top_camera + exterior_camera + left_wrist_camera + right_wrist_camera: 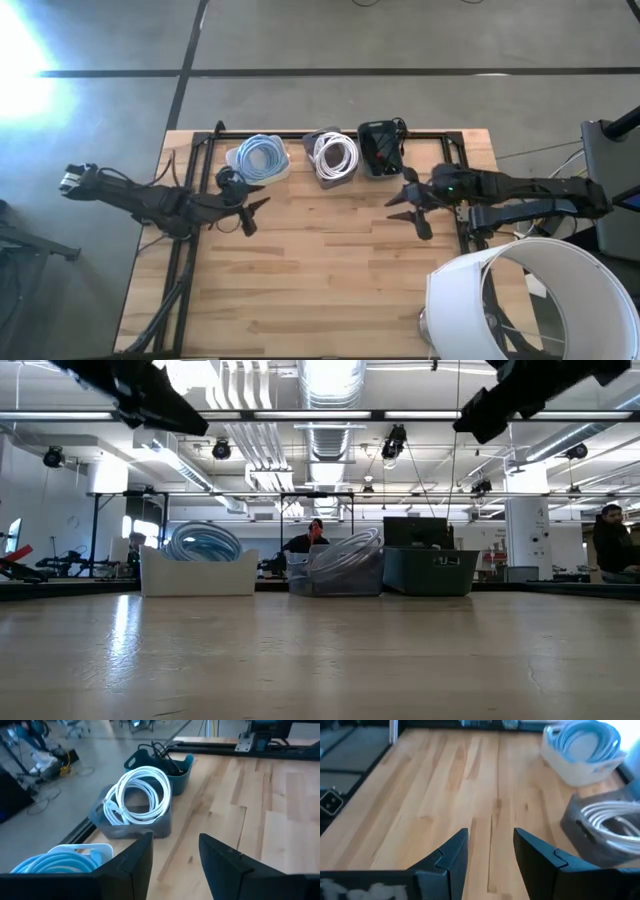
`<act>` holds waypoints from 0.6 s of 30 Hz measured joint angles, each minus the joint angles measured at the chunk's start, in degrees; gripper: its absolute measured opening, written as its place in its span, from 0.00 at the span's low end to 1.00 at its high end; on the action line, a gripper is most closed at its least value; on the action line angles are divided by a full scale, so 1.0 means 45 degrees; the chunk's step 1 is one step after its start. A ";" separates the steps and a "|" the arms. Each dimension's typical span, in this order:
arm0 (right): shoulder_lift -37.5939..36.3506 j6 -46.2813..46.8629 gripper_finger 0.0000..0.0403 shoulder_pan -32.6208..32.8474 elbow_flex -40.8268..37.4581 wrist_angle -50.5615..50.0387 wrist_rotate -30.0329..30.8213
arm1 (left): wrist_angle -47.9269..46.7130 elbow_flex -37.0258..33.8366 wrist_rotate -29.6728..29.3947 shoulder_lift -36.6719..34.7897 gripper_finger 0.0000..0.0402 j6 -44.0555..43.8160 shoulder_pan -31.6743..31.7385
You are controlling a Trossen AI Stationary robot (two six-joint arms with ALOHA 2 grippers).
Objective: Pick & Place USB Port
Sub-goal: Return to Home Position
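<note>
Left arm sits over the table's [330, 290] left side, left gripper [175, 840] raised off the wood, fingers spread to a medium gap, nothing between them. It faces the row of bins along the far edge.

White bin [195, 578] is leftmost in that row and holds a light-blue cable coil [258, 155]. Grey bin [137, 827] is just beside it with a white cable coil [142, 795] piled above its rim. Green bin [430, 572] comes next, and the black USB cables [380, 148] are inside it, one loop poking over the rim. No loose cable shows on the bare wood, so the sorting looks done.

Right arm reaches in from the right, right gripper [490, 832] off the table near the green bin, fingers likewise parted and empty. Both arms are moving (a white lampshade [530, 300] sits at the near right corner, not involved).

Handling, judged: the black cables are probably light, limp and a bit springy, with a slick jacket. If one needs regrasping, pinch across several bundled strands mid-coil, not the plug end, or the loops may unwind and snag on the bin rim.
</note>
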 joint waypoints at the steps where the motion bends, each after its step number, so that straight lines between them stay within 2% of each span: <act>1: -0.0397 0.0024 0.37 0.0000 -0.0419 0.0425 0.0017 | 0.0375 -0.0453 0.0000 -0.0333 0.41 0.0233 0.0000; 7: -0.2603 0.0041 0.37 0.0000 -0.2250 0.2412 0.0026 | 0.3560 -0.3046 0.0005 -0.2281 0.41 0.1430 0.0015; 11: -0.3892 0.0075 0.37 0.0000 -0.2920 0.2627 -0.0061 | 0.5426 -0.4562 0.0015 -0.3504 0.41 0.2529 0.0015; 18: -0.5602 0.0322 0.37 0.0000 -0.3453 0.2601 -0.0072 | 0.6050 -0.5888 0.0083 -0.5547 0.41 0.2946 0.0015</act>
